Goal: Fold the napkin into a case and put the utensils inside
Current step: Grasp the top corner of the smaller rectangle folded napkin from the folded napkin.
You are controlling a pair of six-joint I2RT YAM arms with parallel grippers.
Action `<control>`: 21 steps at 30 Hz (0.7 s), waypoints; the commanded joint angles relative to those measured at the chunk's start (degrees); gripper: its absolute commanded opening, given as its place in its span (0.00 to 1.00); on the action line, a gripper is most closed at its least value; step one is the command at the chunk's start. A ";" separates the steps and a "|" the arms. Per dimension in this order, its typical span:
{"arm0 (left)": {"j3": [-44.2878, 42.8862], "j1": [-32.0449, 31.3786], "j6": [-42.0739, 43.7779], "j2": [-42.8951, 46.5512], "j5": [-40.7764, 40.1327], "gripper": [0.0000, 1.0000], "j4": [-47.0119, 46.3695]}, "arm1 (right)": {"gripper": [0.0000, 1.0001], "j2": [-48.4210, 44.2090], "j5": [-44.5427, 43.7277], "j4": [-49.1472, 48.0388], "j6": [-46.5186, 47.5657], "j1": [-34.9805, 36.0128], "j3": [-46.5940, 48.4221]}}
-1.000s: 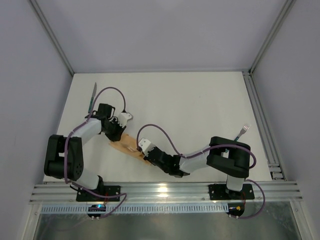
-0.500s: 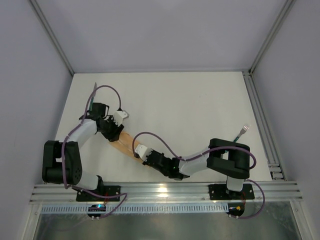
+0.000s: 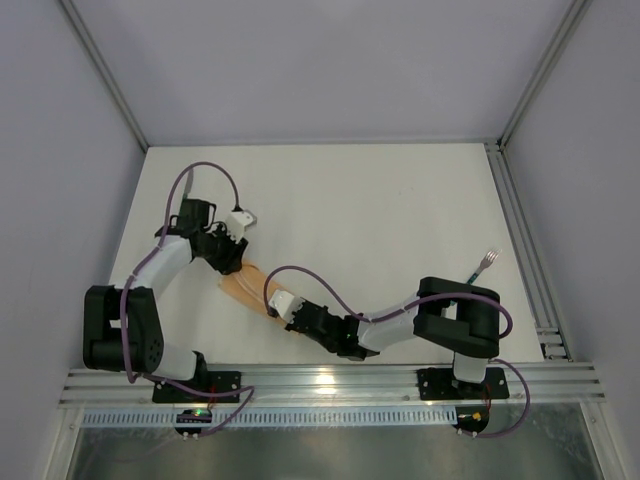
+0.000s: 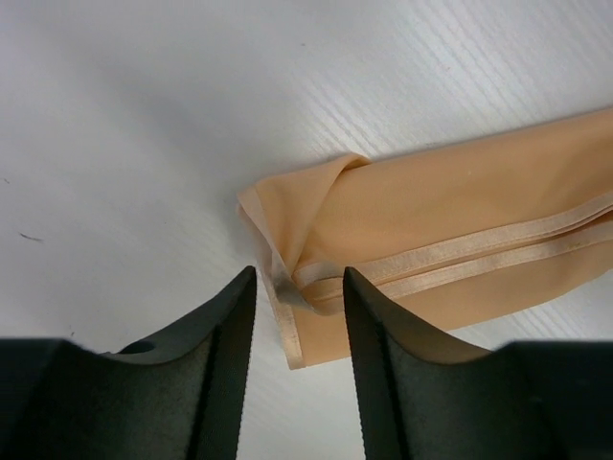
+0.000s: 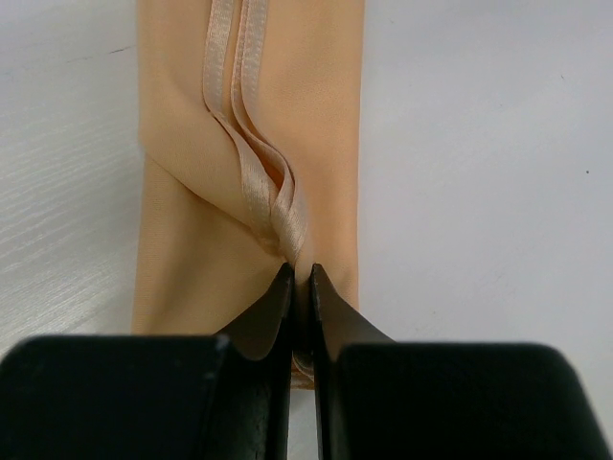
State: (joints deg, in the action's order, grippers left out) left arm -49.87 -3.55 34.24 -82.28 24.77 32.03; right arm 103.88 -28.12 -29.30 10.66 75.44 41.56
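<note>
While the peach case (image 3: 248, 288) lies folded on the white table (image 3: 380, 200), the right claw (image 5: 299, 273) pinches its raised hem at the near end — jaws closed tight on the cloth. At the case's far end the left claw (image 4: 297, 283) stands with jaws apart, the hemmed corner lying loose between them — not squeezed. Well to the right of the case lies the fork (image 3: 486, 262).

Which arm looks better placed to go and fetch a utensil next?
Left, probably. The left gripper stands open, holding nothing, over one end of the case. The right gripper is shut on the case's hem, so it is busy.
</note>
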 commanded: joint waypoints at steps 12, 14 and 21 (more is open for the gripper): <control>3.36 0.39 6.97 -1.30 -5.87 0.00 3.04 | 0.04 -0.78 -0.44 3.46 -0.81 0.50 -1.04; 4.42 0.39 9.08 -1.57 -8.25 0.00 1.99 | 0.04 -1.30 -1.15 2.76 -0.55 0.50 -1.48; 2.15 0.30 11.20 1.49 -1.67 0.43 6.54 | 0.04 -2.45 -1.06 -0.58 2.00 1.29 -2.10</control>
State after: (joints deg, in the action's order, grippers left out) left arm -45.74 -3.60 43.07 -83.79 20.14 35.05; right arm 103.39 -28.60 -30.13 11.27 76.07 40.60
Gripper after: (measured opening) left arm 0.389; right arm 0.105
